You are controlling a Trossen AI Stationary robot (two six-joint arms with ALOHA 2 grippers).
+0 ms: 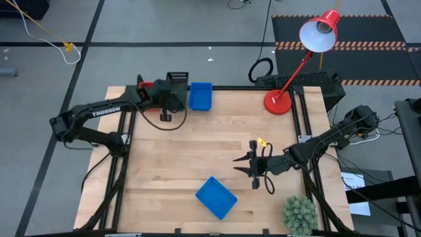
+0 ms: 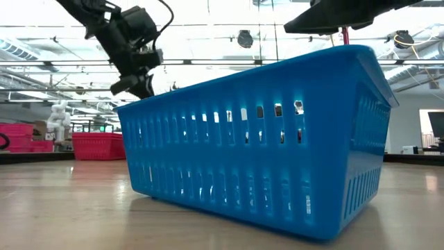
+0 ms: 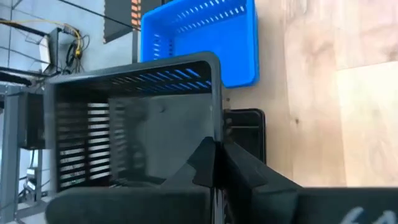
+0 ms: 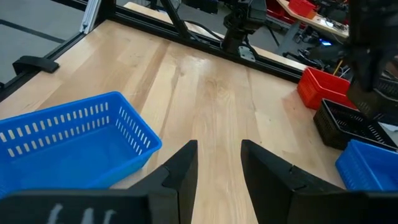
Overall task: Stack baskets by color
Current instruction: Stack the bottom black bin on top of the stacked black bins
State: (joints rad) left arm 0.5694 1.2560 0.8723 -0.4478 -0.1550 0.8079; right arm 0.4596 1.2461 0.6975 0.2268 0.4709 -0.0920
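At the table's far left my left gripper (image 1: 174,89) is shut on a black basket (image 3: 137,137). A blue basket (image 3: 205,37) stands just beyond it, and another black shape (image 3: 245,124) shows below the held wall. From the right wrist view a red basket (image 4: 323,87), a black one (image 4: 348,127) and a blue one (image 4: 370,165) stand side by side there. Another blue basket (image 1: 216,196) rests on its bottom near the front edge. My right gripper (image 4: 217,155) hovers open right of it, with nothing between its fingers. My left gripper holds the black basket by one side wall, at the rim (image 3: 214,118). One finger is inside the basket and one outside, pinching the wall. The fingers slant down toward the table's right side. Whether the basket is lifted clear I cannot tell.
A red desk lamp stands on its round base (image 1: 277,102) at the far right. A small green plant (image 1: 299,214) sits at the near right corner. Bare wood lies across the table's middle (image 1: 197,145). A black frame rail (image 1: 263,87) runs along the far edge.
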